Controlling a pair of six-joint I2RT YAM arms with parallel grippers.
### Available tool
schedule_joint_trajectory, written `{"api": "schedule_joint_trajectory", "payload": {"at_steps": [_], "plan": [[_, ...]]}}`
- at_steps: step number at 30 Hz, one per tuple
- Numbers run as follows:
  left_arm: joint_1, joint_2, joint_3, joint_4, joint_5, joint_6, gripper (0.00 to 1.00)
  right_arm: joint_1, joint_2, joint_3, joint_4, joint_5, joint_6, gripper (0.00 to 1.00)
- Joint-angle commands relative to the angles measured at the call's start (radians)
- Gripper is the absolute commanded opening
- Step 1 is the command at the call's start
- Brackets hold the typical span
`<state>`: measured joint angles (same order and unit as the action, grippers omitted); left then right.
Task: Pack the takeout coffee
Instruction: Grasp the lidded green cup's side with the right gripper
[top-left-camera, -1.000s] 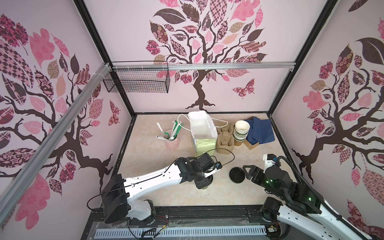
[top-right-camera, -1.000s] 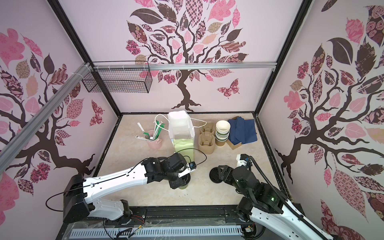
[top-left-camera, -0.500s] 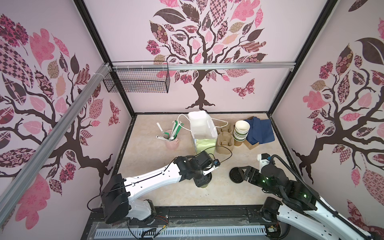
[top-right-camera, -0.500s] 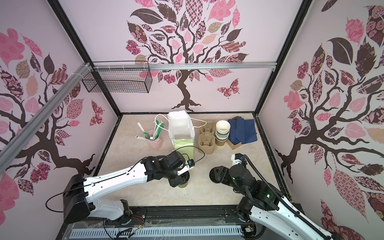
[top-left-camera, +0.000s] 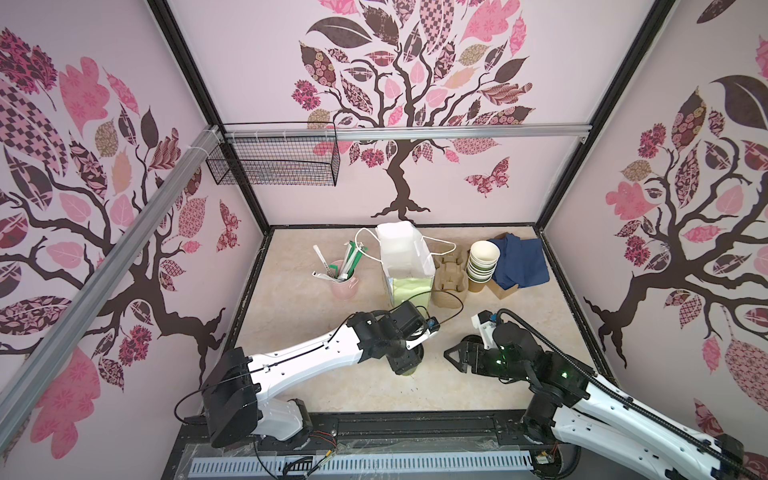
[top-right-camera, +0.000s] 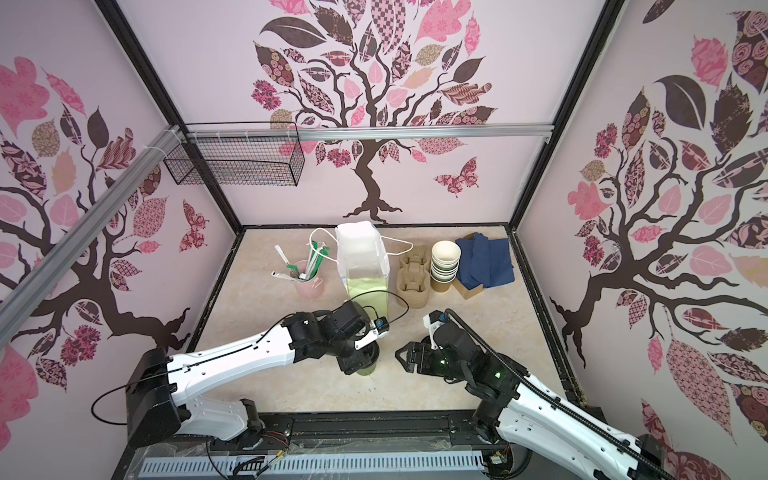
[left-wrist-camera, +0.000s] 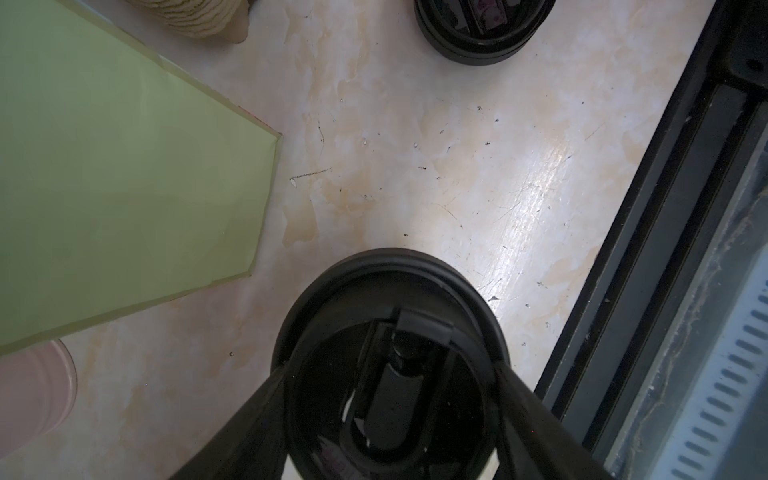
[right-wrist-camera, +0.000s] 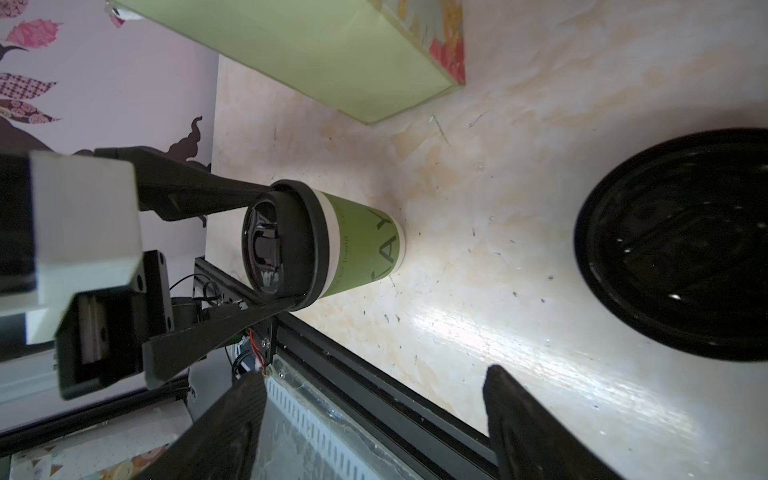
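The takeout coffee (right-wrist-camera: 357, 249), a small green paper cup with a black lid, stands on the table near the front edge. It also shows below my left arm in both top views (top-left-camera: 409, 370) (top-right-camera: 365, 370). My left gripper (left-wrist-camera: 390, 368) comes down over it, with one finger against each side of the lid rim. My right gripper (right-wrist-camera: 374, 415) is open and empty. It hovers low to the right of the cup (top-left-camera: 453, 359), with its fingers pointing at the cup. The white and green paper bag (top-left-camera: 405, 257) stands open behind the cup.
A loose black lid (right-wrist-camera: 681, 249) lies on the table under my right gripper. Behind are a pink cup of straws (top-left-camera: 344, 286), a cardboard cup carrier (top-left-camera: 449, 274), a stack of lidless cups (top-left-camera: 482, 262) and a blue cloth (top-left-camera: 519, 259). The black front rail (right-wrist-camera: 395, 399) runs close to the cup.
My right gripper has moved left toward the cup and over the loose lid, and its jaws have spread wider. My left arm has stayed over the cup.
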<state>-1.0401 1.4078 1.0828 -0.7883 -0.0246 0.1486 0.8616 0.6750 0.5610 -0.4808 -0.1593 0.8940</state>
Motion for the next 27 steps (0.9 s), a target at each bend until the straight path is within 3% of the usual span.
{"api": "schedule_joint_trajectory", "payload": {"at_steps": [1,5,9,17,20,27], "plan": [[0.006,0.006,-0.03,0.009,0.006,-0.007,0.7,-0.001,0.048,-0.017,0.128,-0.111,-0.043,0.89],[0.008,0.005,-0.037,0.011,0.011,-0.007,0.67,-0.03,0.137,-0.045,0.241,-0.183,-0.036,0.91],[0.008,-0.007,-0.046,0.013,0.008,-0.01,0.66,-0.11,0.18,-0.14,0.466,-0.303,0.085,0.9],[0.014,-0.022,-0.062,0.035,0.019,-0.018,0.65,-0.113,0.292,-0.214,0.755,-0.398,0.19,0.91],[0.014,-0.017,-0.059,0.034,0.027,-0.018,0.66,-0.113,0.324,-0.23,0.851,-0.426,0.218,0.95],[0.014,-0.013,-0.059,0.032,0.044,-0.013,0.66,-0.113,0.378,-0.237,0.893,-0.408,0.223,0.96]]}}
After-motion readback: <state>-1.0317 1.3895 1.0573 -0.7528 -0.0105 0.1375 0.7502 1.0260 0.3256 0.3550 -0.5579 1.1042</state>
